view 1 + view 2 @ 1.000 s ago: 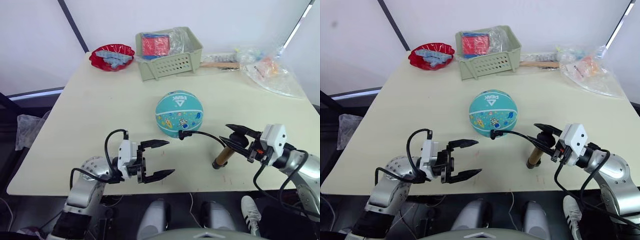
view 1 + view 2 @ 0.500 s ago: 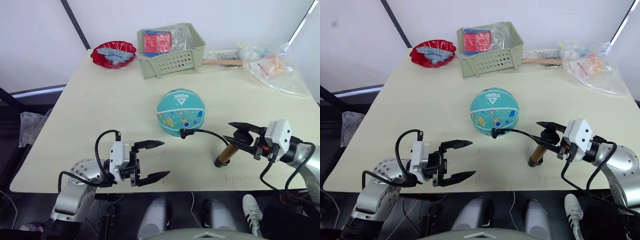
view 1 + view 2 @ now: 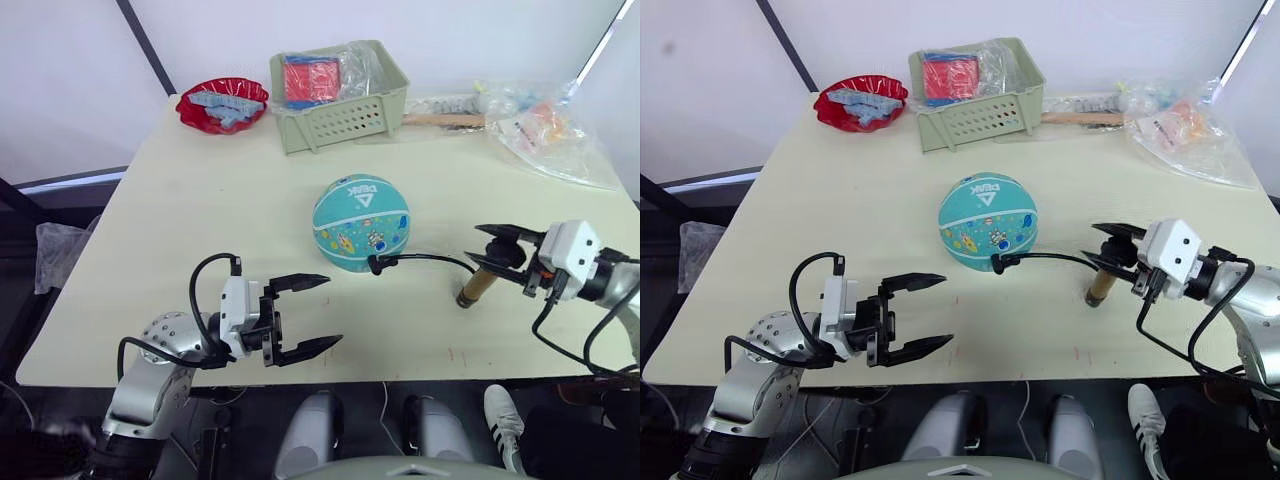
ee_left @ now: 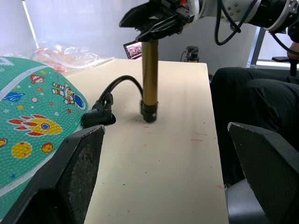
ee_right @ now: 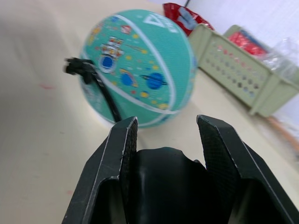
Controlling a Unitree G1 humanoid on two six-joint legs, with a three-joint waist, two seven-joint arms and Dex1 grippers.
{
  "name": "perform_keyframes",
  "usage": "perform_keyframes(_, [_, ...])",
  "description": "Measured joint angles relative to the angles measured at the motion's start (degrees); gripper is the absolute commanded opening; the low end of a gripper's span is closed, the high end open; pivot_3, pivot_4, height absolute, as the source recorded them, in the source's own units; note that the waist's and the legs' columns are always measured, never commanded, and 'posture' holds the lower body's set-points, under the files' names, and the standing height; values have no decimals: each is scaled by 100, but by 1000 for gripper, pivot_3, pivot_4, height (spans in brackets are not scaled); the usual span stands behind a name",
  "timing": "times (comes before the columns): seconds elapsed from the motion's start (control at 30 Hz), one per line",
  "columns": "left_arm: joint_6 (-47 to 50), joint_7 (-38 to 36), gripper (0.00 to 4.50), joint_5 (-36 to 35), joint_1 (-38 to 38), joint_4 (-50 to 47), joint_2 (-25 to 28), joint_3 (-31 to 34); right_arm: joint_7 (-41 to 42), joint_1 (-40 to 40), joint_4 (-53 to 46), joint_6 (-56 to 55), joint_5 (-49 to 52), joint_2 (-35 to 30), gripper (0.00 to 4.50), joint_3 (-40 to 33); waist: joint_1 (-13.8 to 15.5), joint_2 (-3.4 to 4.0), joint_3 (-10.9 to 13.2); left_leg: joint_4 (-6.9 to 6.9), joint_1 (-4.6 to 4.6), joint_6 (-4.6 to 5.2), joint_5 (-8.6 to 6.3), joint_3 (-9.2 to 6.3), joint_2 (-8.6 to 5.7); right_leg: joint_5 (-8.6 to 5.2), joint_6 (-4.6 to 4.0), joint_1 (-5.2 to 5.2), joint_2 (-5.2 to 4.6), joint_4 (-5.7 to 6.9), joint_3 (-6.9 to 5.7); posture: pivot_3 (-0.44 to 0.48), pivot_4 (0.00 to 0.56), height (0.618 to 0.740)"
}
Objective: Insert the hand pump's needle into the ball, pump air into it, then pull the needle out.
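Since a second ago my right gripper [image 3: 500, 250] has carried the hand pump [image 3: 478, 285] outward to my right, farther from the ball [image 3: 361, 224], and the black hose [image 3: 425, 258] now stretches flatter between them. My right fingers are pinched around the pump's black T-handle, with the gold barrel standing nearly upright, its lower cap on the table [image 3: 200, 210]. The hose end sits against the ball's near side; I cannot make out the needle itself. My left gripper [image 3: 307, 314] hovers spread wide and empty, well above the table's near edge, well short of the ball. The ball rests mid-table. Beyond it stand a green basket [image 3: 345, 118], a red bowl [image 3: 222, 105] and plastic bags [image 3: 545, 140] at the far right.
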Motion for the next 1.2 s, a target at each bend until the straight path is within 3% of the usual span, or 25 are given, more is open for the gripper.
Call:
perform_keyframes(0.23, [6, 18, 4500, 6, -5, 0, -2, -2, -37, -258, 415, -620, -405, 144, 1528, 45, 0, 1, 5, -1, -2, -6, 4, 4, 1, 7, 13, -6, 5, 5, 7, 0, 150, 738])
perform_keyframes(0.6, [5, 92, 4500, 18, -7, 0, -38, -7, -716, -1046, 1739, -2631, -1913, 423, 1528, 475, -3, 0, 13, 1, 7, -25, 17, 12, -1, 5, 10, -27, 13, 64, 37, 0, 150, 738])
perform_keyframes(1.03, [5, 180, 4500, 29, -106, 2, -63, -4, -1558, -1049, 2813, -5011, -3566, 394, 1528, 1353, -25, -5, 18, 7, 22, -37, 26, 18, 2, -1, -4, -27, 20, 83, 56, 0, 150, 738])
perform_keyframes(1.2, [5, 183, 4500, 24, -138, 5, -57, 3, -1768, -1138, 3146, -5631, -3742, 338, 1528, 1595, -36, -7, 17, 7, 27, -38, 27, 20, 7, -1, -6, -27, 26, 85, 61, 0, 150, 738])
